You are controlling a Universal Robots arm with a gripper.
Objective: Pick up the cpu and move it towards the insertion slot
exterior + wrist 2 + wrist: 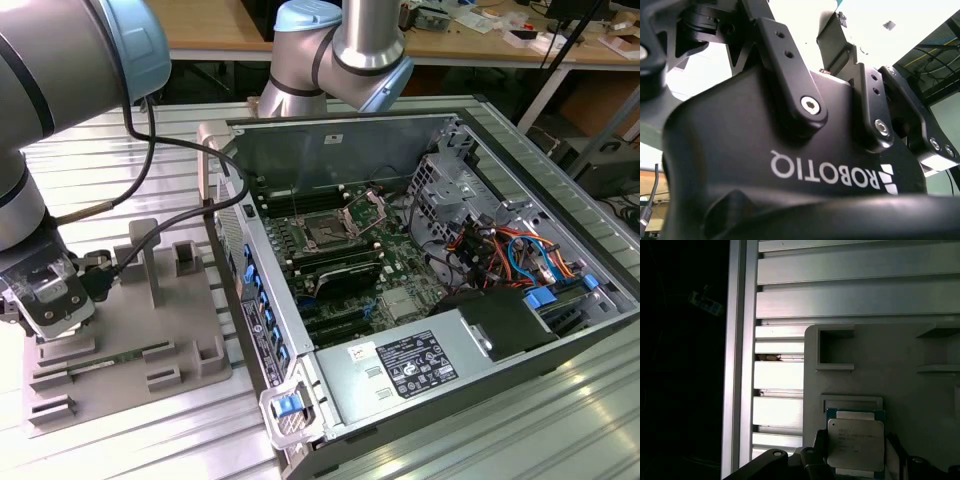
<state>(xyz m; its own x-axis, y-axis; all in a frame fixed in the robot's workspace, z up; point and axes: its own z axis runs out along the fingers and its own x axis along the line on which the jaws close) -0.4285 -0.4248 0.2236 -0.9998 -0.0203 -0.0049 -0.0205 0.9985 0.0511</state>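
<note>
The gripper [50, 312] is hovering low over the grey fixture plate [130, 335], with the cpu [855, 444] right at its tip.
In the first wrist view the cpu is facing silver top up against the plate's grey surface, just beside a raised rectangular lip. The gripper is pinching the chip, but whether the chip is resting on the plate cannot be told. In the exterior view the plate is sitting on the slatted metal table [100, 160] at the exterior view's left, just beside the open computer case [330, 150]. The insertion slot [328, 233] is lying well apart from the gripper, inside the case on the green board, with a shiny metal frame at its edge.
</note>
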